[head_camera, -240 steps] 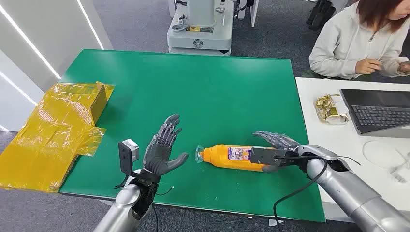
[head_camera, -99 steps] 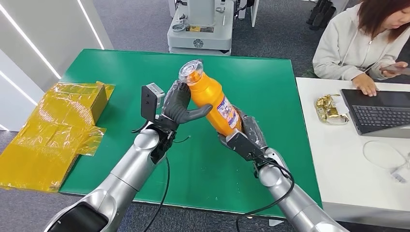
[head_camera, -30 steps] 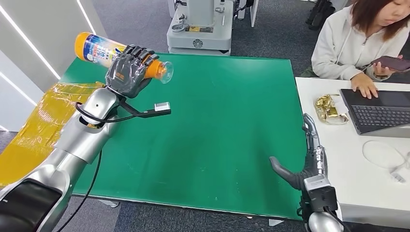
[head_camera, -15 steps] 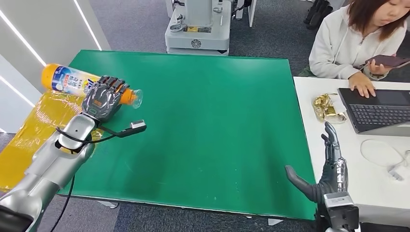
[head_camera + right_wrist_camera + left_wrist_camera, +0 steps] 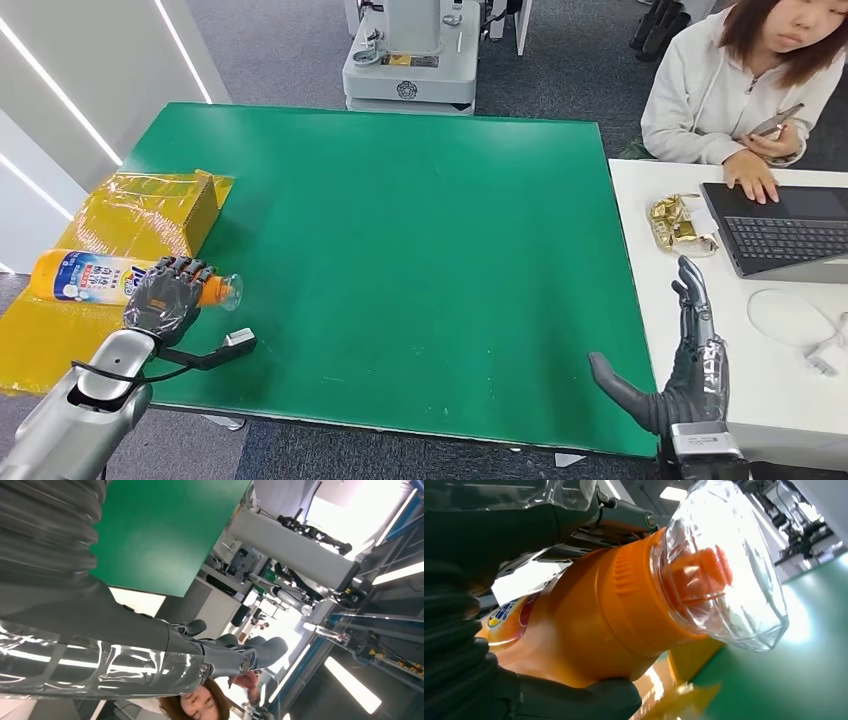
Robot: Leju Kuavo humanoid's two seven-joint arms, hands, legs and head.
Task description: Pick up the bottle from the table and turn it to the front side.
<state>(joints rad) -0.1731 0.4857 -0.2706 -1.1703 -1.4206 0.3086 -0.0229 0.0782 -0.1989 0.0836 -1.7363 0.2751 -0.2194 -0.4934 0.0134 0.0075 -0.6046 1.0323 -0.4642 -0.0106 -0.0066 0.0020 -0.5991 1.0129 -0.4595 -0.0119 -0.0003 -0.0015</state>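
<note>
- The left hand [image 5: 165, 300] grips the orange bottle [image 5: 90, 278] around its neck end, fingers wrapped over the top and thumb beneath, at the near left corner of the green table [image 5: 400, 250].
- The bottle lies roughly level, its clear cap [image 5: 229, 292] pointing right over the table top and its labelled body reaching left above the yellow film-wrapped cardboard [image 5: 120, 230].
- In the left wrist view, the dark fingers [image 5: 499, 525] and thumb clamp the orange shoulder of the bottle just behind the clear cap.
- The right hand [image 5: 680, 380] holds nothing: fingers straight and pointing away, thumb spread out to the left, at the near right edge of the table.
- At the far right, a person [image 5: 740, 90] sits at a white desk [image 5: 700, 290] with a laptop [image 5: 780, 230].
</note>
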